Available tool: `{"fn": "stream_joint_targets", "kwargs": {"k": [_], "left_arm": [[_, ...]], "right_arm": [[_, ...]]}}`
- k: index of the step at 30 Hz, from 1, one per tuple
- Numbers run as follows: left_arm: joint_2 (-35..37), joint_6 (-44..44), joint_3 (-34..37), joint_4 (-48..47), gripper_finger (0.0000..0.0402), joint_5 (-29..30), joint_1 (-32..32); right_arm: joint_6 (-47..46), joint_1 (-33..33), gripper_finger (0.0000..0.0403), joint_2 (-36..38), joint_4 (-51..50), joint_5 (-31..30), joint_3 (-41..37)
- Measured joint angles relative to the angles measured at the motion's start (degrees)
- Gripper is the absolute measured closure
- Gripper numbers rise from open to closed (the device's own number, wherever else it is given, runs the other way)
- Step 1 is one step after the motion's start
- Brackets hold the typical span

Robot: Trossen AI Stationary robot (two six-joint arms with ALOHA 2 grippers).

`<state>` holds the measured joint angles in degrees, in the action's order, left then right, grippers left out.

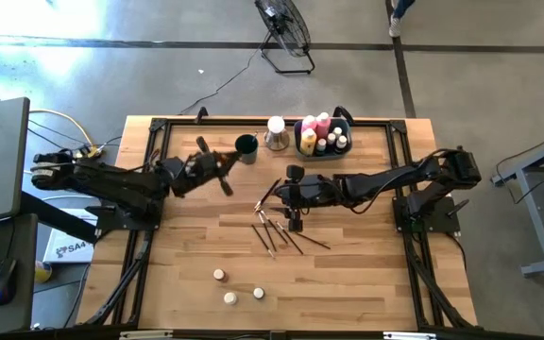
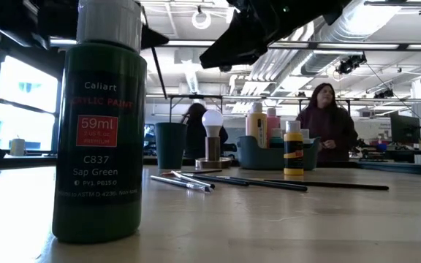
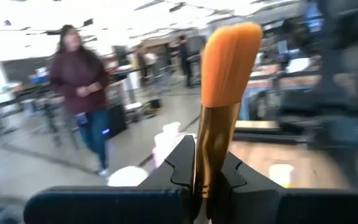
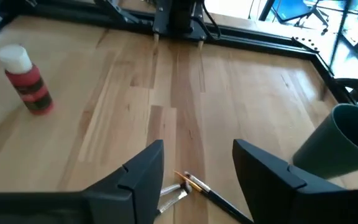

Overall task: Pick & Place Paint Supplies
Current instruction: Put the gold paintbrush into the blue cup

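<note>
Your left gripper (image 3: 210, 177) has its fingers (image 3: 179, 163) clamped on the shaft of a wide brush (image 3: 219, 106), orange bristles standing up past the grip. In the high view that gripper (image 1: 217, 170) hangs over the tabletop (image 1: 366, 274) just beside the dark cup (image 1: 246, 145), well clear of the surface.

Your right gripper (image 4: 194, 165) has its fingers (image 4: 143, 171) spread apart and holding nothing; a thin brush (image 4: 213, 194) lies on the wood between them. From above, this gripper (image 1: 294, 201) sits over the scattered thin brushes (image 1: 281, 231) at mid-table.

The bin (image 1: 343, 149) at the far edge holds pink and yellow bottles (image 1: 312, 135). A light bulb (image 1: 276, 129) stands between cup and bin. Three small capped pots (image 1: 237, 288) stand near the front edge. A green paint bottle (image 2: 102, 124) stands nearest the low camera.
</note>
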<state>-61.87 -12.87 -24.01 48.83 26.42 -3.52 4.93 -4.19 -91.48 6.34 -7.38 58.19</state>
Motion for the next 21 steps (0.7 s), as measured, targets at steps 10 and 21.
{"fn": "stream_joint_targets", "kwargs": {"k": [10, 21], "left_arm": [[-0.45, 5.85, 0.00, -0.17, 0.0391, -9.03, -14.79], [-10.65, 10.73, -0.26, 7.91, 0.0391, -18.43, -24.38]], "right_arm": [[-0.41, -0.43, 0.0242, 0.00, 0.38, 0.02, 0.00], [-0.63, -0.43, 0.0242, -0.02, 0.77, 0.05, 0.00]]}}
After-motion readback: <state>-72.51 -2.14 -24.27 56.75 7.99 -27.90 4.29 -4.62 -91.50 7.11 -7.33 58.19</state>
